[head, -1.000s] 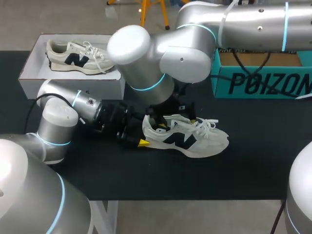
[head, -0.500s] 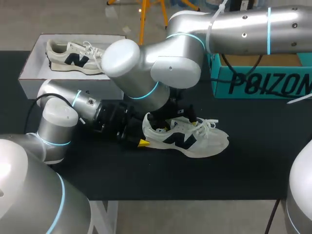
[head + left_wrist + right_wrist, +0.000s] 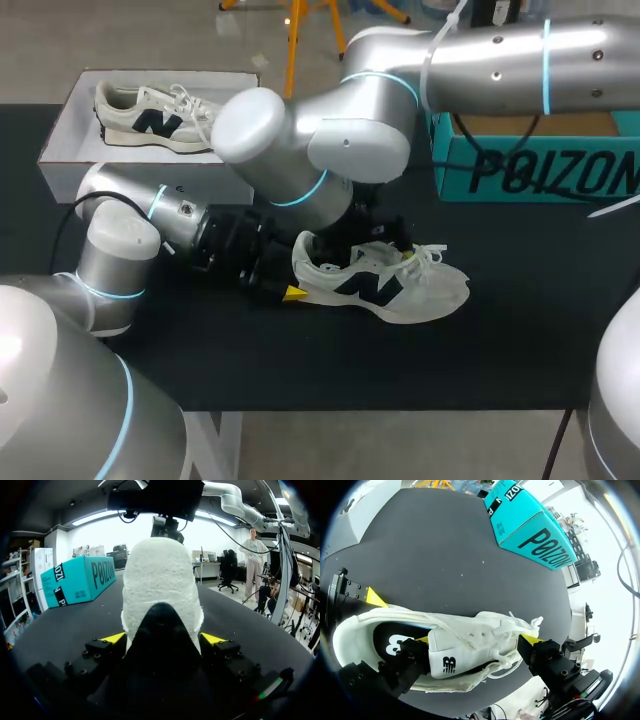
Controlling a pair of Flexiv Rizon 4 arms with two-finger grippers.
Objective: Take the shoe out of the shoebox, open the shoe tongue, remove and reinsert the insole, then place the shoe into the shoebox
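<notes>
Midway across the black bench the shoe stands on its sole, toe to the right. At its left end the left tool is clamped on the shoe, a yellow tip on either side of the heel. Over the shoe's opening hangs the right tool, astride the tongue; whether it grips, I cannot tell. Far left, the white shoebox holds a second shoe.

Our left gripper clasps the white shoe at its heel.
A teal box stands beyond the shoe.
</notes>
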